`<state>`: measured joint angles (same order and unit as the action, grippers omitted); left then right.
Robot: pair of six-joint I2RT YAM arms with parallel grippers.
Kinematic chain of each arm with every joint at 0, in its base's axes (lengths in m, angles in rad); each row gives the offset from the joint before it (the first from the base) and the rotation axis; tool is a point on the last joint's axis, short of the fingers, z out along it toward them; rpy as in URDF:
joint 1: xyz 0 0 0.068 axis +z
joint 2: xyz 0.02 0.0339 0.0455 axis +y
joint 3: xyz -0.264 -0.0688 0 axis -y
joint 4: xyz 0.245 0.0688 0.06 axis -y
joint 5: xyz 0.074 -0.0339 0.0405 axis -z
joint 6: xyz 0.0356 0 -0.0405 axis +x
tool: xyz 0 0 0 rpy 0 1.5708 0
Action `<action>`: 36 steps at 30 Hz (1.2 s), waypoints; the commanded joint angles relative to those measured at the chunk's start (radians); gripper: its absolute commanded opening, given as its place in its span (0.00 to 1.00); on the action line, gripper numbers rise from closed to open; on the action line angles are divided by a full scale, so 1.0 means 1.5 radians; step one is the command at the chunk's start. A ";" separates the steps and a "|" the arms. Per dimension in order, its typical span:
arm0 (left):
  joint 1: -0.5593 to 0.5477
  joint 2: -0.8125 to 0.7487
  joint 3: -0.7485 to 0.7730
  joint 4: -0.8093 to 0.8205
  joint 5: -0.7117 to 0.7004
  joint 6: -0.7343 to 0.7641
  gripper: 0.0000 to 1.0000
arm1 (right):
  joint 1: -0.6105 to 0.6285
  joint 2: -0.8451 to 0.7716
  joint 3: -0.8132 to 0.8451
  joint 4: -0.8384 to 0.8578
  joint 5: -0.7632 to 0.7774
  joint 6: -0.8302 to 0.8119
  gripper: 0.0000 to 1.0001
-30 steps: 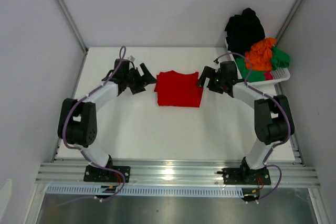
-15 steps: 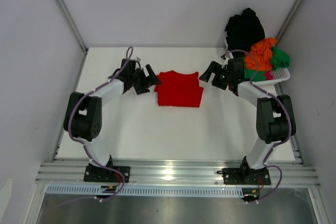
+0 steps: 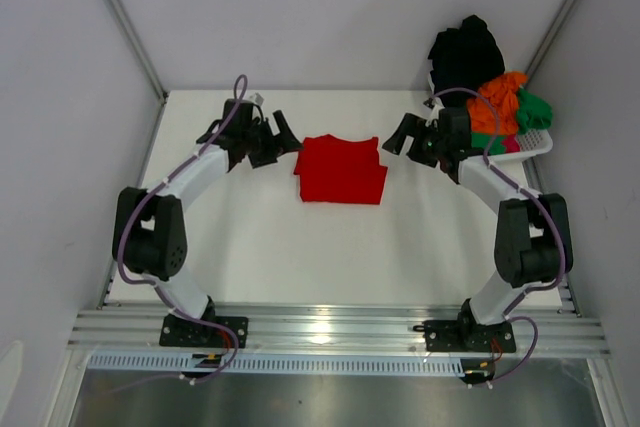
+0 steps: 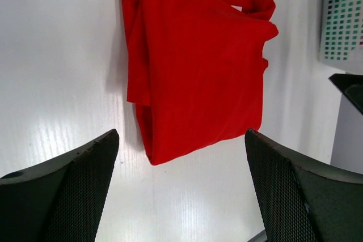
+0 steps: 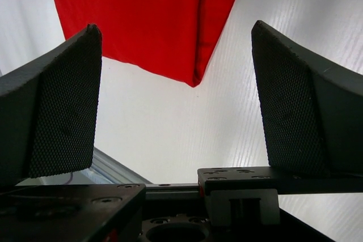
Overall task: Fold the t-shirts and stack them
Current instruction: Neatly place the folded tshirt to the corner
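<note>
A folded red t-shirt [image 3: 341, 169] lies flat in the middle of the white table [image 3: 300, 247]; it also shows as red t-shirt [image 4: 198, 66] and red t-shirt [image 5: 142, 21]. My left gripper [image 3: 285, 137] hovers open just left of its far-left corner, nothing between its fingers [image 4: 68, 191]. My right gripper [image 3: 398, 135] stands open just right of the shirt's far-right corner, its fingers [image 5: 62, 106] empty. Black t-shirt [image 3: 465, 55], orange t-shirt [image 3: 497, 102] and green t-shirt [image 3: 530, 109] are heaped in the basket, with a bit of pink t-shirt [image 3: 512, 145] showing.
The white plastic basket [image 3: 540, 142] stands at the table's far right corner, close behind my right arm. Its perforated wall, the basket [image 4: 343, 15], appears at the upper right of the left wrist view. Grey walls bound the table on three sides.
Both grippers stay open beside the red shirt, the right one now a little higher. The shirt has not moved.
</note>
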<state>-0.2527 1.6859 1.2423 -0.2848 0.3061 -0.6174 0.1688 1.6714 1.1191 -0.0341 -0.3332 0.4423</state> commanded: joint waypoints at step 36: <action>-0.036 0.257 0.139 0.027 0.048 -0.169 0.89 | 0.003 -0.158 -0.041 -0.103 0.034 0.016 0.99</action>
<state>-0.3050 2.0514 1.4158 -0.2924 0.3298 -0.8268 0.1692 1.4742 1.0359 -0.1703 -0.2779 0.4706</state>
